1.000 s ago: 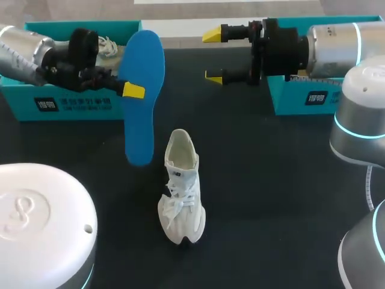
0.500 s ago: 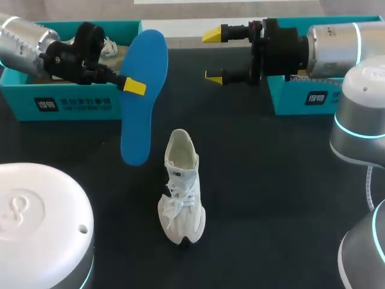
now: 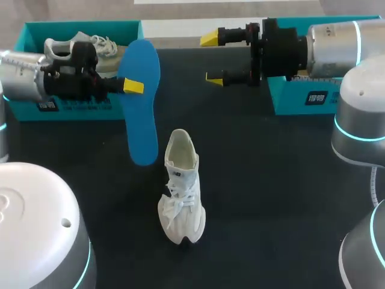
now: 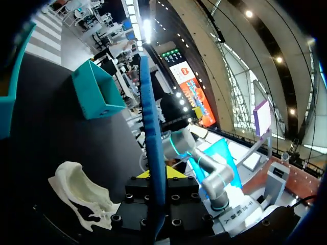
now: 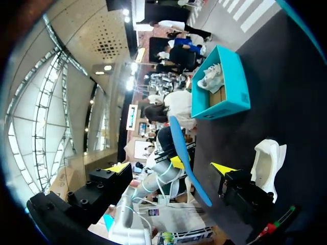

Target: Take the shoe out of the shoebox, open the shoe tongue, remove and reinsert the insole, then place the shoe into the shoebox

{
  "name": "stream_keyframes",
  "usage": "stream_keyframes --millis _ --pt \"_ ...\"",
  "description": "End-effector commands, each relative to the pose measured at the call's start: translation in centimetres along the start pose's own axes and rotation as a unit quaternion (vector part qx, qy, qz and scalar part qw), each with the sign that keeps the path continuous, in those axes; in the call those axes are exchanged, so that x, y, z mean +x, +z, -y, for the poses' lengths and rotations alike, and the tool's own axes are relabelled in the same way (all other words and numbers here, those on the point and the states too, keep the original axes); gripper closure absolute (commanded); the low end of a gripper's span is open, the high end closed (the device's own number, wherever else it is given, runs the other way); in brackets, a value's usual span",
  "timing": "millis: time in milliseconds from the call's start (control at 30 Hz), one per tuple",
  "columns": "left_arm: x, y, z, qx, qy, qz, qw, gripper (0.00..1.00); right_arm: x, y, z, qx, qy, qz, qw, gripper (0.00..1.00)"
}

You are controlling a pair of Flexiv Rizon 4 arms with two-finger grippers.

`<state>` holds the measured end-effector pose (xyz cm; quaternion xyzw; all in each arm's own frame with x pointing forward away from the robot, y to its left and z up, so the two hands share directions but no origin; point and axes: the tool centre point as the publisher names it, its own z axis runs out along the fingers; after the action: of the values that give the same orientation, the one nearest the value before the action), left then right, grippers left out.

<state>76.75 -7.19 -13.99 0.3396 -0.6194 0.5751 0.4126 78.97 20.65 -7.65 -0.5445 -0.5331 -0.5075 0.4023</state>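
A blue insole [image 3: 142, 102] hangs on edge above the table, and my left gripper [image 3: 133, 87] is shut on its upper half. In the left wrist view the insole [image 4: 152, 127] runs edge-on between the yellow tips of that gripper [image 4: 156, 174]. The white shoe [image 3: 180, 188] stands on the black table just right of the insole's lower end, its heel opening toward the far side. My right gripper [image 3: 212, 58] hovers open near the back of the table with nothing between its fingers. In its own view, the right gripper [image 5: 171, 168] has the insole [image 5: 186, 161] and the shoe [image 5: 268, 161] ahead of it.
A teal shoebox [image 3: 78, 108] at the back left holds a second, grey-white shoe [image 3: 78, 47]. Another teal box [image 3: 301, 96] sits at the back right under my right arm. My arms' white bases fill the near left and right corners.
My left arm has dropped lower and drawn back to the left, uncovering the shoe in the left box. The insole tilted and then swung back nearly upright. The right arm stayed still.
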Motion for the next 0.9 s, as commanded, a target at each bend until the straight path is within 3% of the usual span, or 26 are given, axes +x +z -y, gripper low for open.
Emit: stream_keyframes --millis 33,333,533,600,900 --pt "-1.5 0.4 -0.1 0.014 -0.034 -0.024 0.999 1.00 1.1 0.3 1.3 -0.019 0.000 0.072 0.997 0.00" --pt "-2.5 0.7 0.6 -0.028 -0.068 -0.021 0.997 1.00 2.3 1.9 2.4 -0.019 -0.029 0.198 0.980 0.00" --pt "-3.5 0.8 1.1 -0.030 -0.106 -0.039 0.993 1.00 2.8 2.7 3.2 -0.031 -0.029 0.289 0.956 0.00" --pt "-3.6 1.0 1.2 -0.041 -0.116 -0.037 0.992 1.00 3.1 3.0 3.4 -0.031 -0.024 0.335 0.941 0.00" --pt "-3.4 1.6 1.8 -0.047 -0.149 -0.064 0.986 1.00 3.5 4.1 3.9 -0.029 -0.017 0.438 0.898 0.00"
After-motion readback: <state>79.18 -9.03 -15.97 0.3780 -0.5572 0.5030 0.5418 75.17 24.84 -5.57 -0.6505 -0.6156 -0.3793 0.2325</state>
